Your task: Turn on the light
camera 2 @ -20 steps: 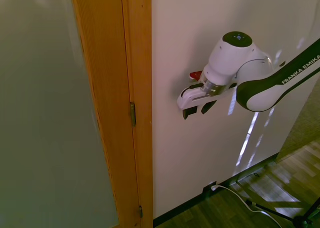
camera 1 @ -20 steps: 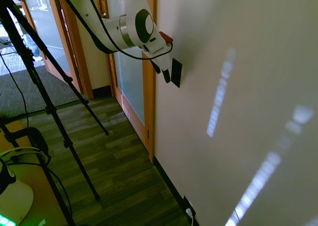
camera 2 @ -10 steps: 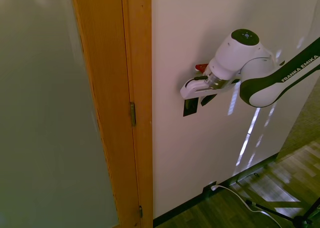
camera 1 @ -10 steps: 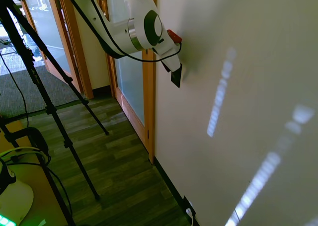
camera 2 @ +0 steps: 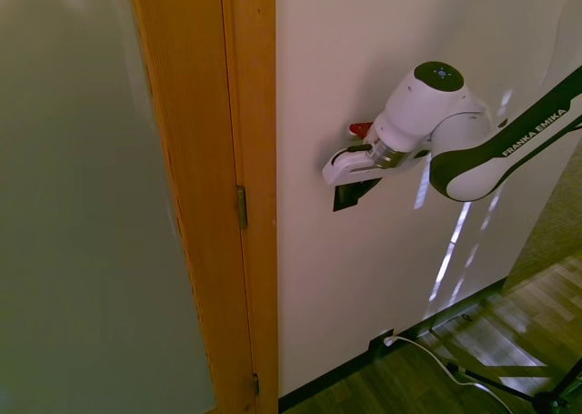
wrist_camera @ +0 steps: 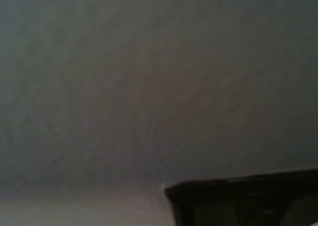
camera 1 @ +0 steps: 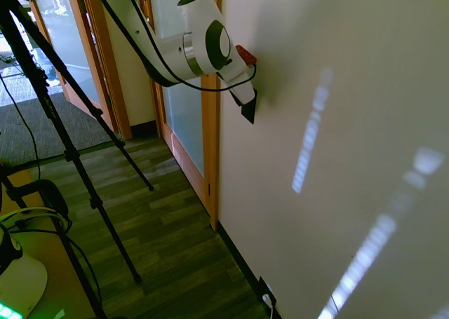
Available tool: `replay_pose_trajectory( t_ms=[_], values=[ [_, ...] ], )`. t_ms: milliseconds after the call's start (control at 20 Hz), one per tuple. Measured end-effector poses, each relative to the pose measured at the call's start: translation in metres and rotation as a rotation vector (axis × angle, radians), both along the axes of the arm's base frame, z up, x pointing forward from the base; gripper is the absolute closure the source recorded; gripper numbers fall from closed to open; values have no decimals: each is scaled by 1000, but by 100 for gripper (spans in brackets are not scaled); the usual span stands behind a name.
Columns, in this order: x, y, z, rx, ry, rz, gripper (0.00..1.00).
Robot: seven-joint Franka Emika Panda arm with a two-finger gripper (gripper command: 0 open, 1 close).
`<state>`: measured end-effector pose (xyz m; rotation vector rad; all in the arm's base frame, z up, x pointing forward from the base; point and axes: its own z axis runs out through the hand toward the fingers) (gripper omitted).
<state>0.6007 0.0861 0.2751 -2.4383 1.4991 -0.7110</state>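
The light switch point(camera 2: 342, 200) is a flat black upright plate on the cream wall, just beside the wooden door frame; no lamp shows. In the first exterior view the switch point(camera 1: 250, 115) peeks out under the white hand. My gripper point(camera 2: 353, 196) is up against the plate, covering its upper part; one dark finger point(camera 2: 368, 187) stands off the plate's side, so the gripper looks open with nothing in it. My gripper point(camera 1: 247, 107) reaches the wall from the left. The blurred wrist view shows bare wall and a corner of the black switch point(wrist_camera: 248, 201).
A wooden door frame point(camera 2: 245, 159) with a frosted glass door point(camera 2: 82, 205) borders the wall. Low on the wall sits a small black outlet plate point(camera 1: 266, 293) with a white plug, also visible as the outlet plate point(camera 2: 380, 340). Dark plank floor point(camera 1: 168, 242) lies below.
A second ago the gripper hung just short of the plate; it has since closed in on the wall and now overlaps the switch's upper part. In the last half second it settled slightly lower.
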Motion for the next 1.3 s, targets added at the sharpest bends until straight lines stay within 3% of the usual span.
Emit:
replay_pose_trajectory(
  t_ms=[700,1050,1100,1300],
  values=[
    [0,-6,2,-5,-7,-22,100],
    [-14,-8,17,0,-98,2,100],
    [-15,-8,17,5,-103,2,0],
    [-17,-11,16,21,-115,10,0]
  ],
)
